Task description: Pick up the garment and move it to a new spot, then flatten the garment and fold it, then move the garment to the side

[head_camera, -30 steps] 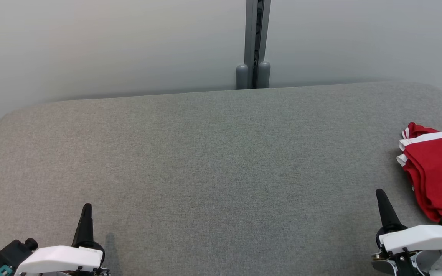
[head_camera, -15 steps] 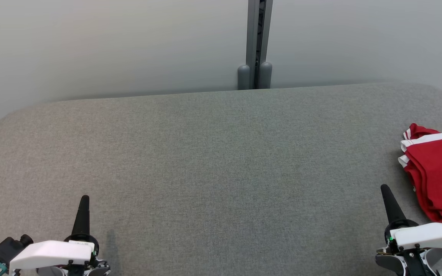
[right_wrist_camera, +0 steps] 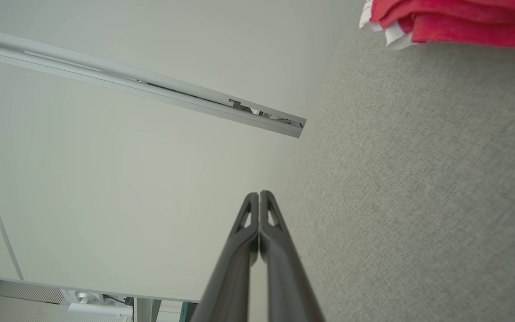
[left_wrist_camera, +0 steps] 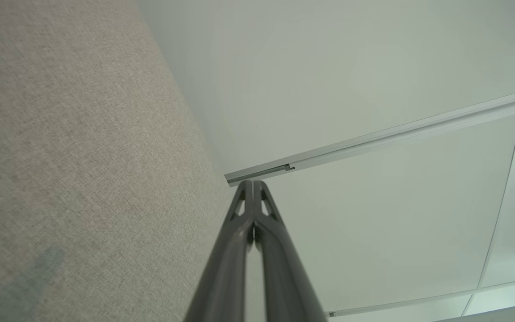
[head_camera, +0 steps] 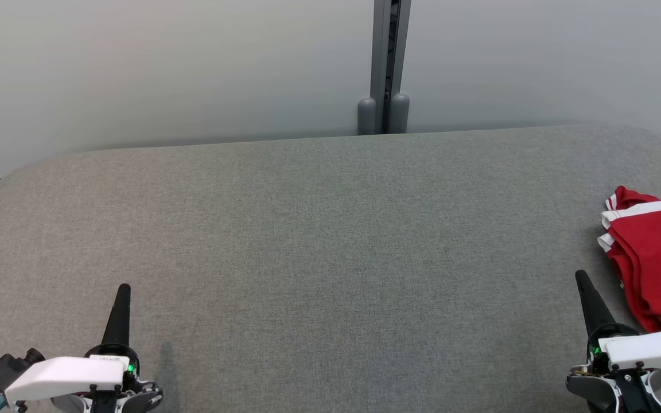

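Observation:
The garment (head_camera: 660, 252) is red with white stripes and lies folded in layers at the right edge of the grey fabric table (head_camera: 330, 241). Its stacked edge also shows at the top right of the right wrist view (right_wrist_camera: 454, 20). My right gripper (head_camera: 582, 277) is shut and empty, a short way left of the garment near the front edge. In the right wrist view its fingers (right_wrist_camera: 257, 197) press together. My left gripper (head_camera: 124, 288) is shut and empty at the front left, far from the garment. Its closed tips (left_wrist_camera: 252, 184) show in the left wrist view.
A pale wall stands behind the table, with a grey vertical post (head_camera: 388, 63) at its middle. The table's corners are rounded, and its right end runs out of view past the garment.
Both grippers have risen slightly, still shut. The camera has shifted slightly. The garment lies as before.

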`<state>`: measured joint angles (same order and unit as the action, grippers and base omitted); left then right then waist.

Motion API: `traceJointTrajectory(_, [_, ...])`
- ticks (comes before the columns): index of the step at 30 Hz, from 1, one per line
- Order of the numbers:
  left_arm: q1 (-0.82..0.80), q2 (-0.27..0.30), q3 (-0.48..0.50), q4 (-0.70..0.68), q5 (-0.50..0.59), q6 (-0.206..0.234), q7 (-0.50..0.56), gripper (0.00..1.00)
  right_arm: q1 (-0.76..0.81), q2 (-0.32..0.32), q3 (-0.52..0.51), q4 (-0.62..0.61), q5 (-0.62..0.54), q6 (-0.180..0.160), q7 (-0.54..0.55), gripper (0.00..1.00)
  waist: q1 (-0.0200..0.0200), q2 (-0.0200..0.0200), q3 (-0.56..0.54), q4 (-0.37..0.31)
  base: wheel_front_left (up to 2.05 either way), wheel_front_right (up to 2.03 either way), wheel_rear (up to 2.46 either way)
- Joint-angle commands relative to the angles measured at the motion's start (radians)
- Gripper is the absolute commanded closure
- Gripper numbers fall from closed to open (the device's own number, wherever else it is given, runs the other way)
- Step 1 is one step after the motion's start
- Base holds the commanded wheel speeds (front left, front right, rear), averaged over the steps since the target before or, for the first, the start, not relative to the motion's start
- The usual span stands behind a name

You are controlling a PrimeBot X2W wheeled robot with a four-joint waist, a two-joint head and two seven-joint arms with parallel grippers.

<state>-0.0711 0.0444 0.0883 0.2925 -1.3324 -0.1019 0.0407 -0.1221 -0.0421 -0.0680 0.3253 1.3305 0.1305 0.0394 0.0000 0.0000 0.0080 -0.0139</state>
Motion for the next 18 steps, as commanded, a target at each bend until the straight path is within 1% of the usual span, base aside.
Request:
traceJointTrajectory(1, [-0.027,0.006,0.007,-0.013,-0.027,-0.006,0.006,1.00,0.002,-0.010,-0.009,-0.018,0.027,0.000,0.009,1.00,0.0000,0.0000,0.000,0.001,0.00,0.00,0.00])
traceJointTrajectory(18, [-0.036,0.007,0.018,-0.031,-0.150,-0.019,0.040,1.00,0.009,-0.011,-0.028,-0.050,0.152,0.000,0.043,1.00,0.0000,0.0000,-0.002,0.006,0.00,0.00,0.00])
